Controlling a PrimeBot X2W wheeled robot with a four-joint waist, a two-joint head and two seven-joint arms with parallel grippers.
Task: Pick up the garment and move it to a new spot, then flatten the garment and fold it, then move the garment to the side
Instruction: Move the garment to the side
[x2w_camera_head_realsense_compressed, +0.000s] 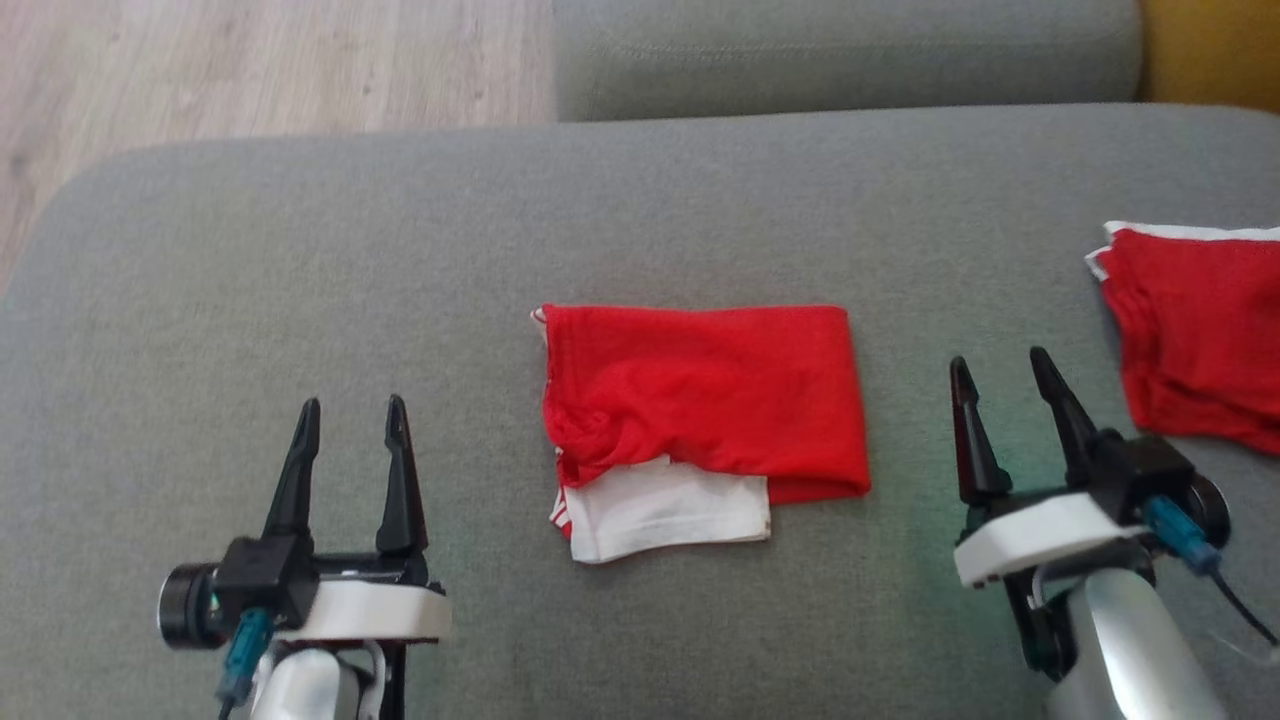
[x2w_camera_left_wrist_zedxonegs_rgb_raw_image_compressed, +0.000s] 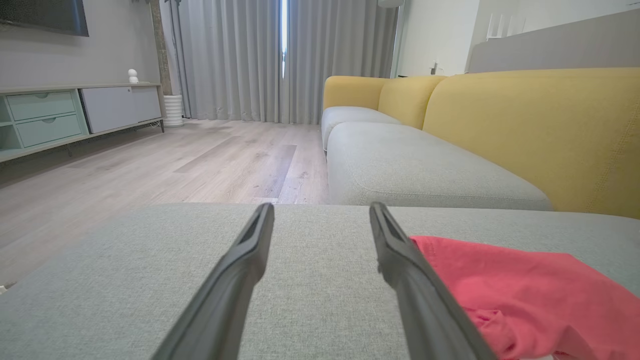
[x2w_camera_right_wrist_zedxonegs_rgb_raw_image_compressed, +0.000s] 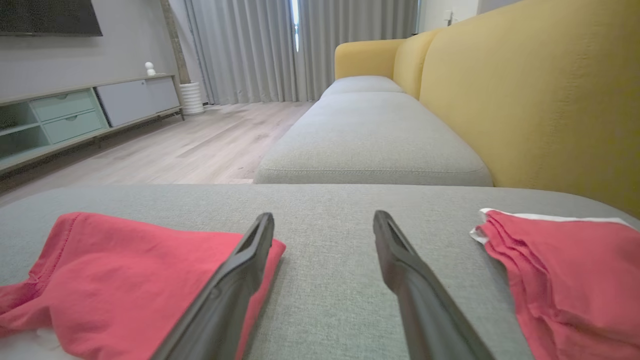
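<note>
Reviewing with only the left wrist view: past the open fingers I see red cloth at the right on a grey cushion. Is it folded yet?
Observer: Yes. From the head view, the red fabric garment lies folded in a rough rectangle, with a white layer showing at its near edge.
Operator: Any other clothing there?
Observer: A second folded red garment with white trim lies farther right on the grey fabric cushion, apart from the first.
Operator: Where is the right gripper?
Observer: The right gripper stands open and empty between the two garments.
</note>
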